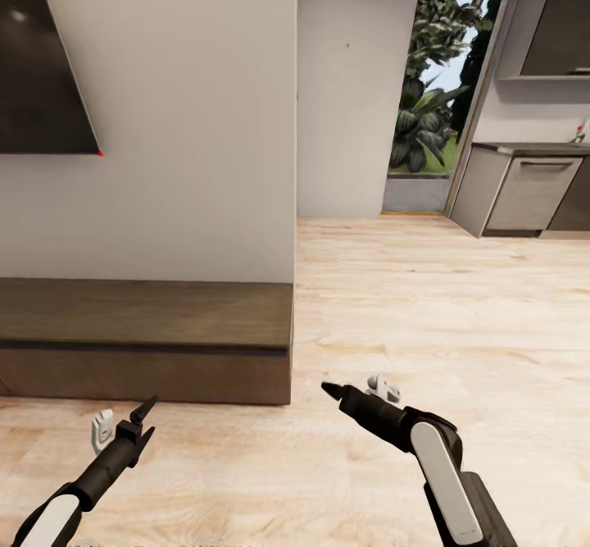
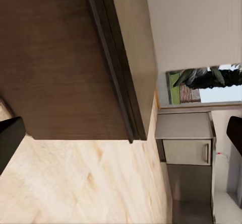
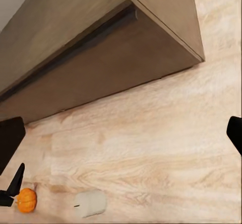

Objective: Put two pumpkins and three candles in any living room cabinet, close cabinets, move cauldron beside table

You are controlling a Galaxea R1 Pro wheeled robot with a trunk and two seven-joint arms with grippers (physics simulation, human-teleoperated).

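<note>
cabinet (image 1: 147,342) shut | pumpkin (image 3: 26,200), candle (image 3: 91,203) on floor (image 1: 426,301)

Quick count: one pumpkin (image 3: 26,200) and one candle (image 3: 91,203), both on the wood floor at the bottom left of the right wrist view. One long brown cabinet (image 1: 147,342) at the lower left of the head view, one dark TV (image 1: 37,63) at the upper left. Two robot arms along the bottom, so two grippers, left (image 1: 141,420) and right (image 1: 334,389).
</note>
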